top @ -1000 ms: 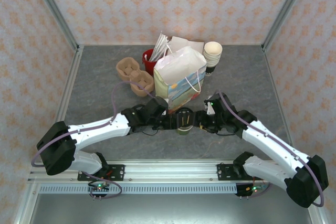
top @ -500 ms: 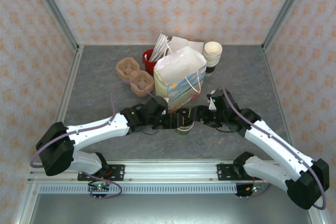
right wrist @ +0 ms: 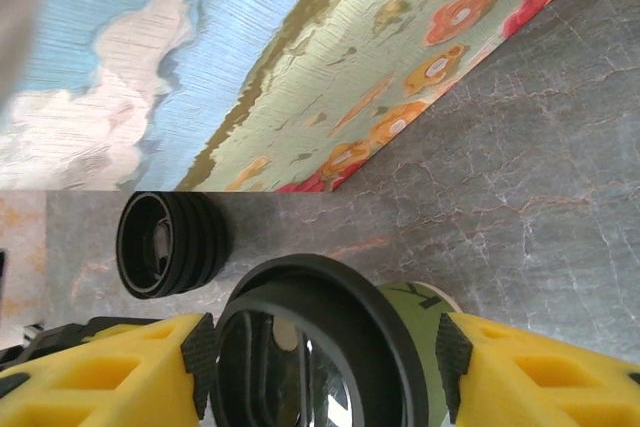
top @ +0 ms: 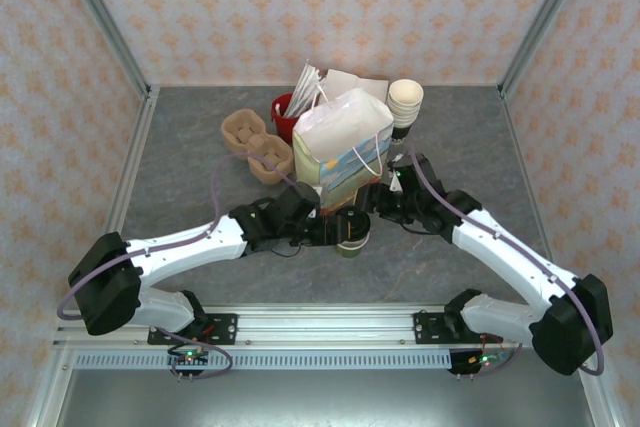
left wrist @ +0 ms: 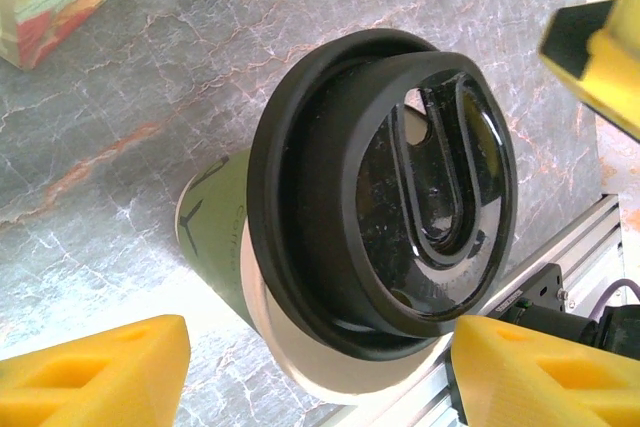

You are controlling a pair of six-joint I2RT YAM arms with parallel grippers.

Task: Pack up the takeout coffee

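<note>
Black-lidded takeout coffee (left wrist: 380, 197) just outside the paper bag (top: 340, 142)

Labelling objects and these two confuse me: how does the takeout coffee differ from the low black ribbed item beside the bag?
The takeout coffee has a green cup body under its black lid; the low black ribbed item has no body. The coffee's lid shows one smooth rim; the item's side is ringed with ridges. Both are round and black on top.

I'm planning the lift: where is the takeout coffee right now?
In the top view the takeout coffee is mid-table, just on the near side of the floral paper bag, between the two arms' ends.
</note>
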